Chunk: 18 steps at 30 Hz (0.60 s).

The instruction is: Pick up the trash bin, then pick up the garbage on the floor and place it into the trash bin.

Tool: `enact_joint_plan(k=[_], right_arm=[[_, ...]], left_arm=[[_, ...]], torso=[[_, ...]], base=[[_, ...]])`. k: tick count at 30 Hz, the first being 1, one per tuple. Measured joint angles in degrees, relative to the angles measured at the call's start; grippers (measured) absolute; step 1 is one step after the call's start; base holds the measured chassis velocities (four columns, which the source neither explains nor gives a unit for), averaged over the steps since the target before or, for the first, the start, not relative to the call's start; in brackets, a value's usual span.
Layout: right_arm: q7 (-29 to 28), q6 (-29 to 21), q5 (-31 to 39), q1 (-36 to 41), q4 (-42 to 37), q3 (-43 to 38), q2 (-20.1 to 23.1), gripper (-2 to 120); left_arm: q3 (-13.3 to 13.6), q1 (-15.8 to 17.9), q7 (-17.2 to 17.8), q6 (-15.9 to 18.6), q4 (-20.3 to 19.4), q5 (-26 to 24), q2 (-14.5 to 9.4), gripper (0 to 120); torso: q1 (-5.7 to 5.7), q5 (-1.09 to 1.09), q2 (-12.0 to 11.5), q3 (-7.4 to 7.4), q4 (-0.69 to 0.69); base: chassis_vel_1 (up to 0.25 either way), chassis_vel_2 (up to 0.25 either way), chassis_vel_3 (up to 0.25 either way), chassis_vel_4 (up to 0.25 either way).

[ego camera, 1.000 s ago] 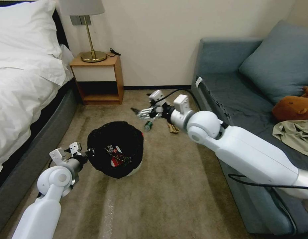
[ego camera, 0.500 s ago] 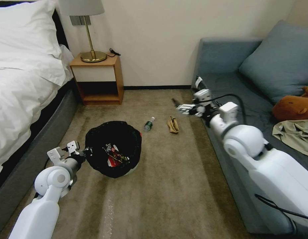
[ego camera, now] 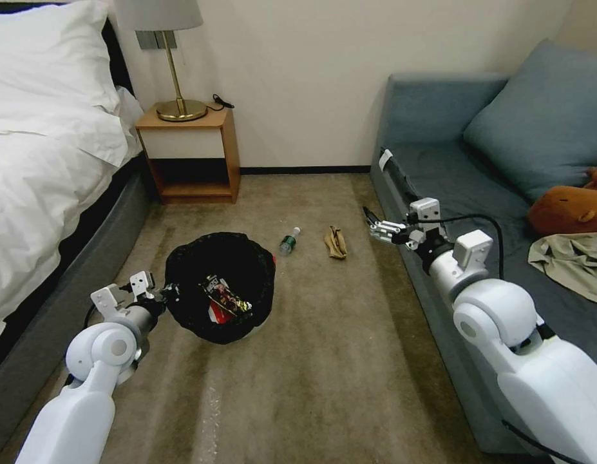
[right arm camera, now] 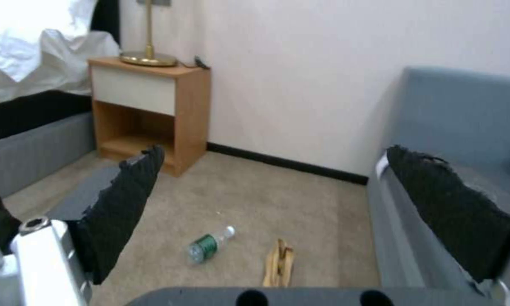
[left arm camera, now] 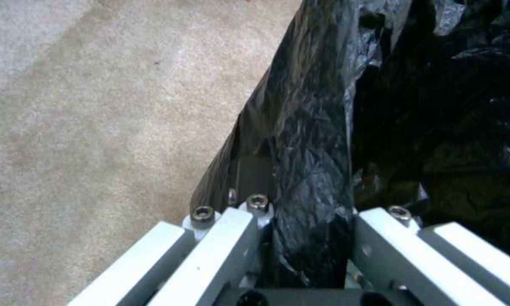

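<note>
Trash bin [ego camera: 221, 287] is being held up off the carpet [ego camera: 324, 374], lined with a crinkled black bag, and wrappers [ego camera: 224, 299] are lying inside it. At the bin's 9 o'clock edge the left gripper [ego camera: 166, 295] is gripping the rim; in the left wrist view its jaws are clamped on a fold of the black liner [left arm camera: 312, 170]. Toward 1 o'clock from the bin, a small green bottle [ego camera: 288, 240] is lying on its side on the carpet, and just beside it at its 3 o'clock a tan peel-like scrap [ego camera: 335, 242] is lying flat. Both are showing in the right wrist view, bottle [right arm camera: 210, 244] and scrap [right arm camera: 279, 263] apart from each other. The right gripper [ego camera: 374, 225] is hanging above the floor at 3 o'clock from the scrap, close against the front of the grey-blue sofa [ego camera: 478, 187], its jaws standing wide apart with nothing between the pads [right arm camera: 125, 204].
</note>
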<state>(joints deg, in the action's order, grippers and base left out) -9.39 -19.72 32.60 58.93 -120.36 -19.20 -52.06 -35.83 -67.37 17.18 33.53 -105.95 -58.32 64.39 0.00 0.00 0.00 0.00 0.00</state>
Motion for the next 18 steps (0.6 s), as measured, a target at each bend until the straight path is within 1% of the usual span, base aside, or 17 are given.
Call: enact_joint_plan(k=[5, 10, 12, 18], right_arm=[[1.2, 0.3, -2.0, 4.7, -1.9, -3.6, -2.0, 100], [1.7, 0.4, -2.8, 6.4, -2.6, -4.8, -2.8, 100], [2.3, 0.5, -3.7, 8.8, -3.4, -6.4, -3.8, 100], [3.1, 0.8, -4.9, 11.8, -4.4, -8.2, -5.1, 100]], left_arm=[[-0.3, 0.0, 0.0, -0.1, 0.0, 0.0, -0.3, 2], [-0.3, 0.0, 0.0, -0.1, -0.1, 0.1, -0.3, 2], [-0.3, 0.0, 0.0, -0.1, -0.2, 0.2, -0.2, 2], [-0.5, -0.1, -0.1, -0.1, -0.3, 0.2, -0.2, 2]], torso=[[0.0, 0.0, 0.0, 0.0, 0.0], [0.0, 0.0, 0.0, 0.0, 0.0], [0.0, 0.0, 0.0, 0.0, 0.0], [0.0, 0.0, 0.0, 0.0, 0.0]], base=[[0.0, 0.0, 0.0, 0.0], [0.0, 0.0, 0.0, 0.0], [0.0, 0.0, 0.0, 0.0], [0.0, 0.0, 0.0, 0.0]])
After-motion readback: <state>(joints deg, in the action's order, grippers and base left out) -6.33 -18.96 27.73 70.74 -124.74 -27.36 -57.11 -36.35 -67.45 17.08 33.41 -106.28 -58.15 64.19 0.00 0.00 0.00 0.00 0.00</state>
